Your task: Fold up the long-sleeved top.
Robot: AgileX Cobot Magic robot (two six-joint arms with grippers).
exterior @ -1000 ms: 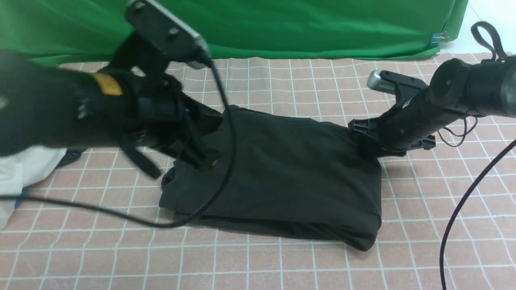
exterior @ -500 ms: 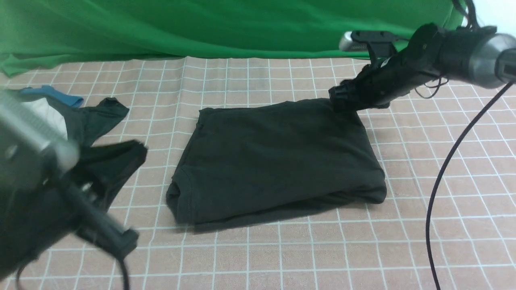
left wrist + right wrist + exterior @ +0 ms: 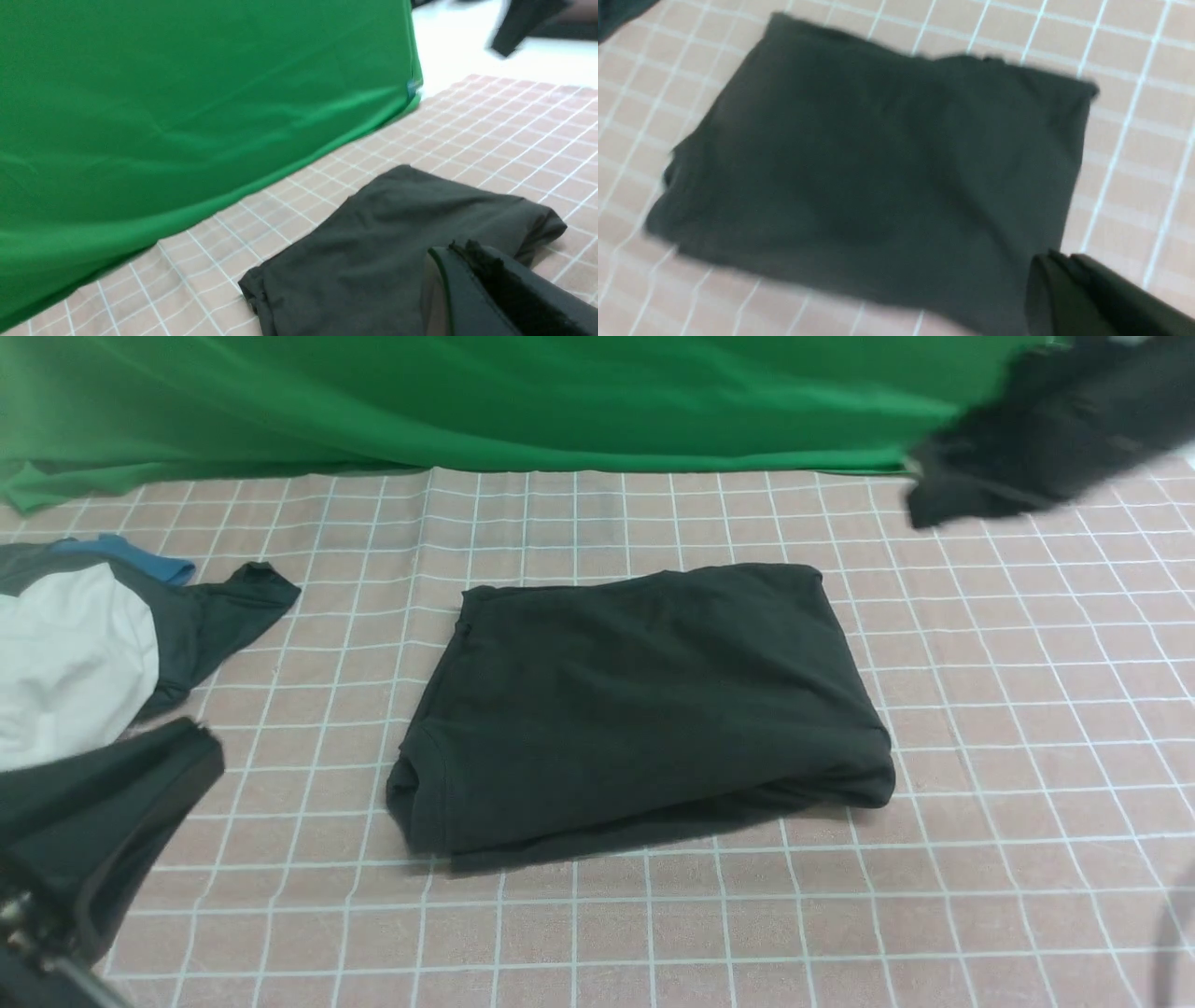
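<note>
The long-sleeved top (image 3: 644, 709) lies folded into a thick black rectangle in the middle of the checked table, with nothing holding it. It also shows in the left wrist view (image 3: 397, 242) and the right wrist view (image 3: 878, 168). My left gripper (image 3: 191, 747) is blurred at the near left, well clear of the top, and its fingers are pressed together and empty in its wrist view (image 3: 455, 247). My right gripper (image 3: 924, 499) is blurred at the far right, raised above the table, and its fingers are together and empty (image 3: 1057, 259).
A white garment (image 3: 65, 663) and a smaller dark cloth with blue trim (image 3: 224, 607) lie at the left edge. A green backdrop (image 3: 560, 401) hangs along the far side. The pink checked cover (image 3: 1027, 709) lies around the top.
Both grippers have let go of the top and drawn back: the left to the near left corner, the right up and to the far right. The top now lies flat and still.
</note>
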